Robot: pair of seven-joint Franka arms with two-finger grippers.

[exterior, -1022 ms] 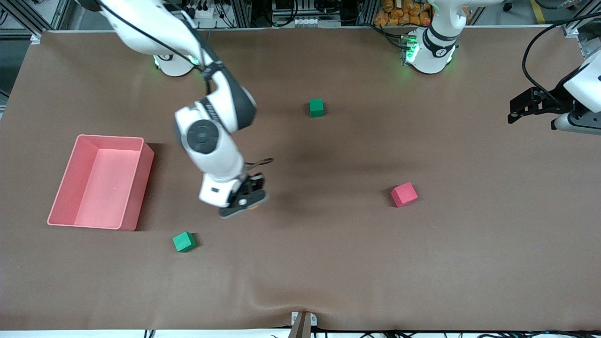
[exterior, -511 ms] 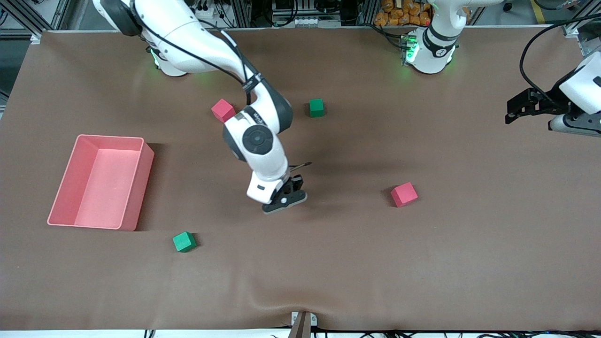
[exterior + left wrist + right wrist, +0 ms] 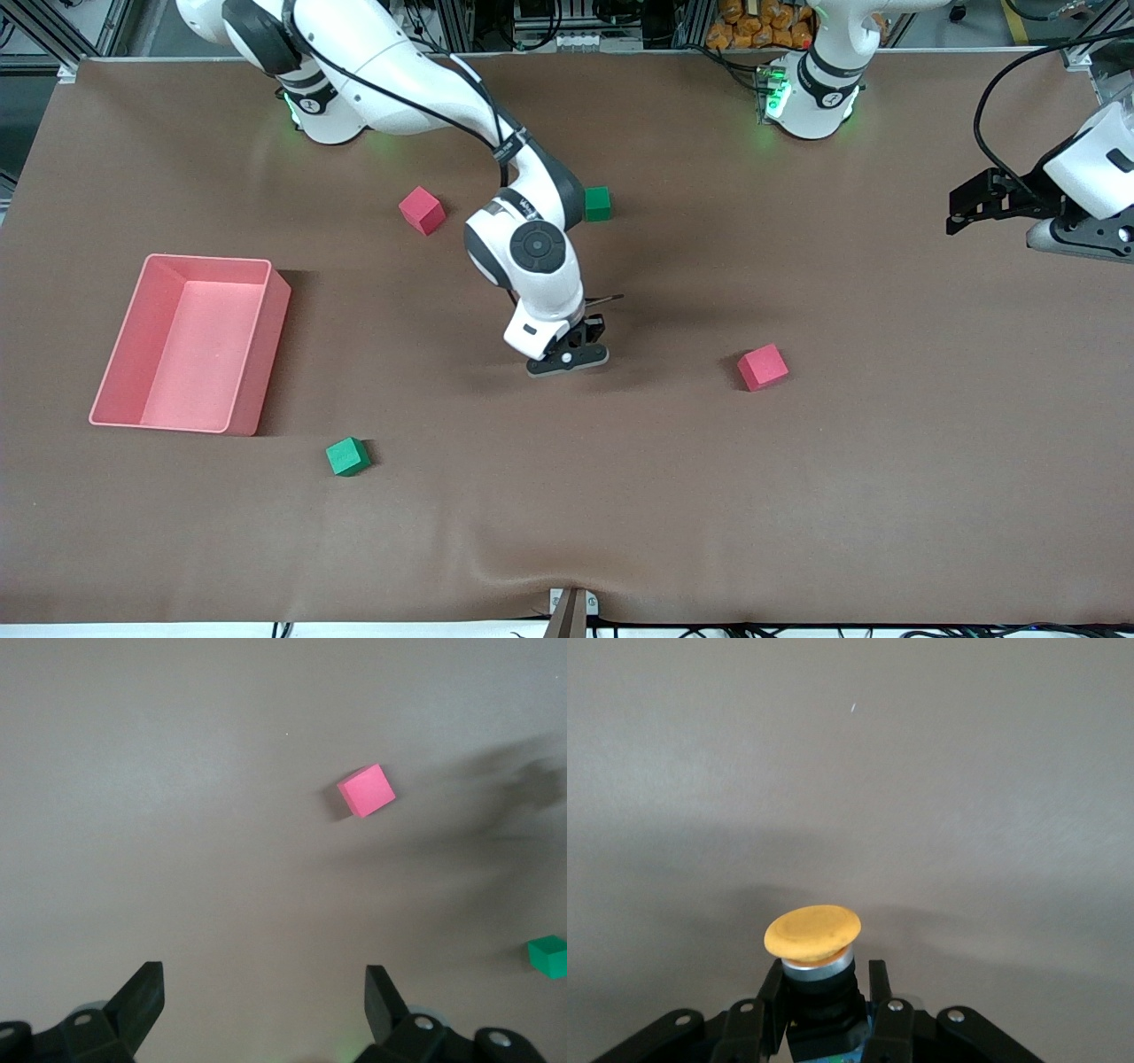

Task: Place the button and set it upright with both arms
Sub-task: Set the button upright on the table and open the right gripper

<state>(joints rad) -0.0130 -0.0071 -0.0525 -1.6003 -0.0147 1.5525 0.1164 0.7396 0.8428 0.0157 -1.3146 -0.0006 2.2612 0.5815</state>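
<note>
right gripper (image 3: 574, 353) clamped on button (image 3: 812, 933) over mid-table; left gripper (image 3: 264, 1001) jaws wide apart, waiting at table's end

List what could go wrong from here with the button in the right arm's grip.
1. The right gripper holds the button only by its short black body, with the orange cap sticking out past the jaws; it could slip or tip over on release.
2. The left gripper waits open at the left arm's end of the table, so any two-arm step needs a long reach.
3. The pink-red cube lies between the two grippers and could get knocked.
</note>
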